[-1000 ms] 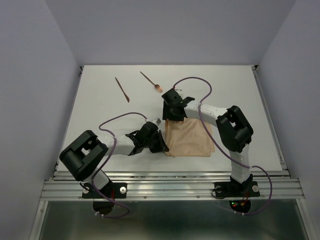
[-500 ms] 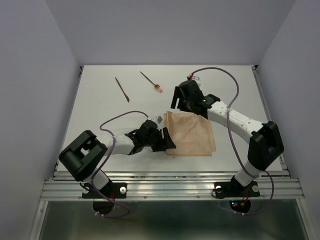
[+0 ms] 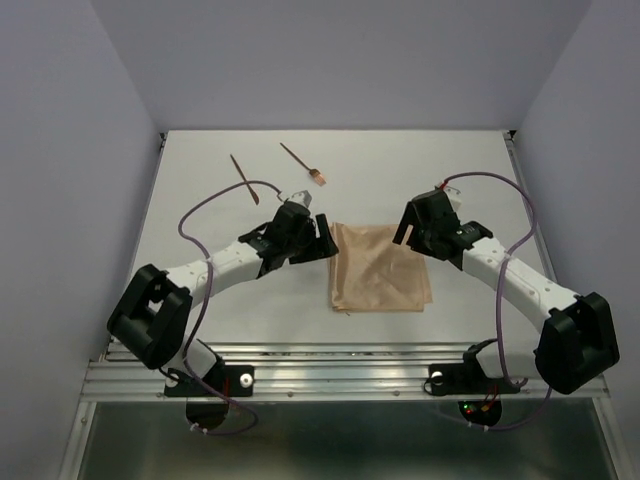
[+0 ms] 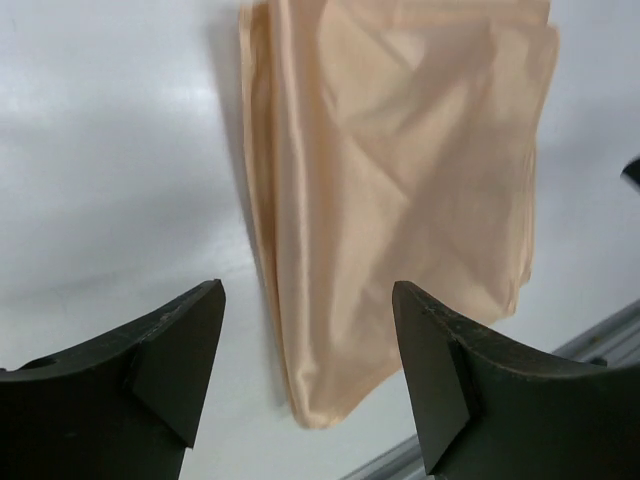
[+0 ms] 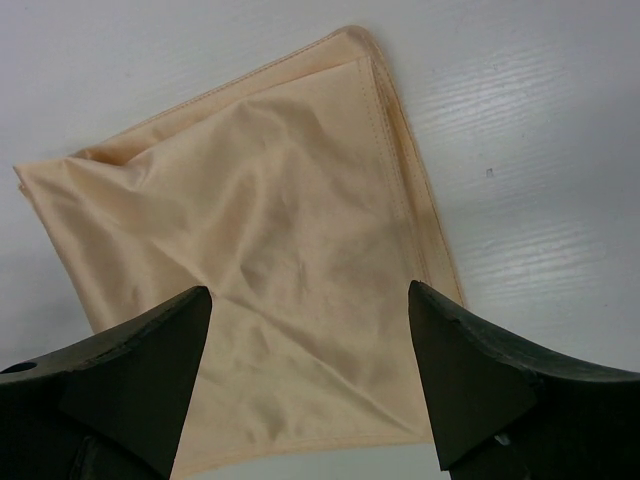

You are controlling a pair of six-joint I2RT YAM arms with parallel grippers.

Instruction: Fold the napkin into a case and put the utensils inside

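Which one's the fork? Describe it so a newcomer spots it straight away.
Start at the white table and look at its far-left part, beyond the folded tan napkin. Two thin reddish-brown sticks lie there, apart; the fork is the one nearer the table's middle. It alone ends in a small paler forked head, at the end closer to the napkin, while the other stick is plain.

The napkin [image 3: 380, 278] is plain peach-tan, the utensils [image 3: 245, 179] reddish-brown, the desk [image 3: 480, 170] white, the left tool [image 4: 310, 375] and right tool [image 5: 310, 385] black
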